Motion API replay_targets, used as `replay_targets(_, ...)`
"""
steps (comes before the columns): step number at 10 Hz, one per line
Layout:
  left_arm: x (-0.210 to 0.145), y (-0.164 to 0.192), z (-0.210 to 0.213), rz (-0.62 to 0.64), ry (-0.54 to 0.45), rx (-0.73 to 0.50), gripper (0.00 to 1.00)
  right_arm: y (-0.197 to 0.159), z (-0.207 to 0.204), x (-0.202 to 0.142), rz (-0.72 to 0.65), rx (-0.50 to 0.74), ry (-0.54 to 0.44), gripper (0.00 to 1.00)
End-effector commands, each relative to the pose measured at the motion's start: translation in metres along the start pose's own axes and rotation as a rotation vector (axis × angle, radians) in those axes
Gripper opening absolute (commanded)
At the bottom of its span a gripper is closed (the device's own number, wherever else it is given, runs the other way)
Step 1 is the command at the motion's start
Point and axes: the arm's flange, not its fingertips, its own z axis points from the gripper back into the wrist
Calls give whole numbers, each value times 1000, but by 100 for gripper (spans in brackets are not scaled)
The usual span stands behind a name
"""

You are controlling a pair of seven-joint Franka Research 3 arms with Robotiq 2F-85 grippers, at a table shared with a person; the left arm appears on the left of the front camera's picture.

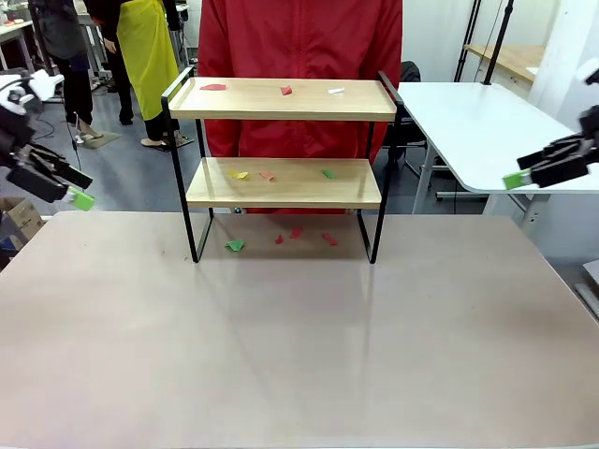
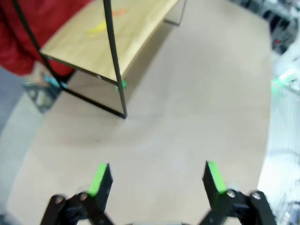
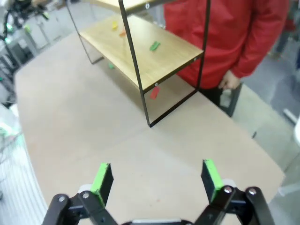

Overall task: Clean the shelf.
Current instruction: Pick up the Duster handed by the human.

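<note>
Shelf stands at far middle of table, before person. Task not started: coloured scraps on top board, lower board, table beneath. Left gripper, right gripper wide open, empty, well apart from shelf. All cleaning left.

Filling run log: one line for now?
left fingers open, empty | right fingers open, empty | two-tier wooden black-framed shelf: coloured scraps uncleared

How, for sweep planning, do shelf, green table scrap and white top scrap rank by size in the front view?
shelf
green table scrap
white top scrap
Last two look close; the white lies farther.
</note>
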Motion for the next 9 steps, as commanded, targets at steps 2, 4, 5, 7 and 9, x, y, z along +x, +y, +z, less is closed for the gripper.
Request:
replay_targets(2,-37,51,-9,-87,-157,-84,100,-57,0,-30,45,85,-197,100)
replay_targets(4,-51,62,-11,-112,-273,-70,100,-79,7,-48,31,51,-275,100)
replay_targets(5,-54,62,-12,-112,-305,-52,100,-88,7,-53,39,44,-297,100)
replay_targets(7,-58,57,-10,-97,-267,-54,100,-70,20,-55,17,26,-265,100)
replay_targets(9,-58,57,-10,-97,-267,-54,100,-70,20,-55,17,26,-265,100)
